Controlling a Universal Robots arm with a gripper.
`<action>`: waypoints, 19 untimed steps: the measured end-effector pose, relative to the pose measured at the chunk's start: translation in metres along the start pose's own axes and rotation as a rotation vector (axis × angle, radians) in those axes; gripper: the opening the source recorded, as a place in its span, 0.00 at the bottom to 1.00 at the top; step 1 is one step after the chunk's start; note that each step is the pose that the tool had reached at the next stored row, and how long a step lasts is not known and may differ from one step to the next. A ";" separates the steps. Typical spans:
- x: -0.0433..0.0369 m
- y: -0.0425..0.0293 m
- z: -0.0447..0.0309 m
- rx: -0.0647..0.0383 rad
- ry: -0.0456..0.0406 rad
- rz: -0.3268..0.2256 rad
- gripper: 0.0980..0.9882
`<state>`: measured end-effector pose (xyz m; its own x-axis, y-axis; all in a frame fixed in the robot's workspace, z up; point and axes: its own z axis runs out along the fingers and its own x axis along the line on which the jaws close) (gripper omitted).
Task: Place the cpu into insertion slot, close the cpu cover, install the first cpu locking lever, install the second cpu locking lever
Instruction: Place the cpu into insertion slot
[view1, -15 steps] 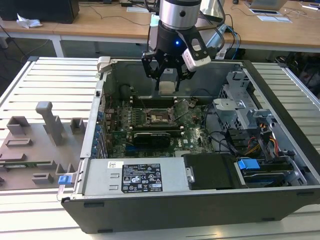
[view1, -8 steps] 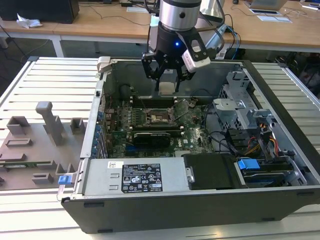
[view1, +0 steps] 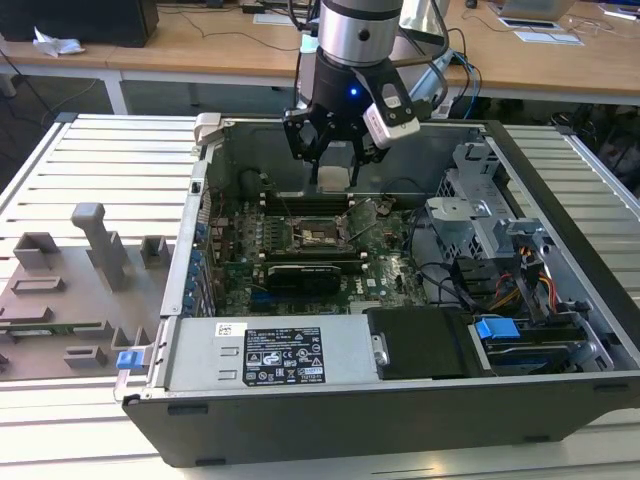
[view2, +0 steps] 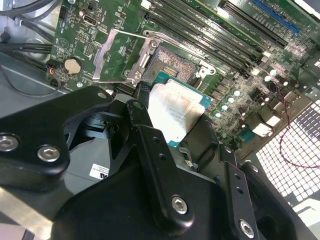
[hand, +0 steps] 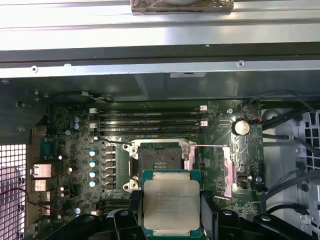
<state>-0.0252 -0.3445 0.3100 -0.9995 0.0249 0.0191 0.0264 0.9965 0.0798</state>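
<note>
1 gripper (view1: 335, 160) pinching cpu (hand: 171, 207) by 2 edges, hanging above motherboard (view1: 390, 270) near bare insertion slot (hand: 160, 160); cpu cover (view2: 102, 55) flipped open. Judgement: keep chip level, square to socket rim, lower gently.

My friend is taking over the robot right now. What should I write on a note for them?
The tool is shut on the cpu, held above the motherboard, not seated.
The insertion slot is bare, its dark centre showing.
The cpu cover is swung open beside the slot.
Done: cpu picked up.
Left: cpu into slot, cover shut, both locking levers.
</note>
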 end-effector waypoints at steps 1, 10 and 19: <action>0.0000 0.0000 0.0003 0.000 0.0000 0.000 0.50; -0.0001 -0.0004 0.0053 0.001 -0.0001 0.000 0.50; -0.0002 0.0002 0.0120 0.051 -0.0014 0.001 0.50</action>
<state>-0.0253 -0.3433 0.2981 -0.9995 0.0259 0.0178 0.0264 0.9992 0.0291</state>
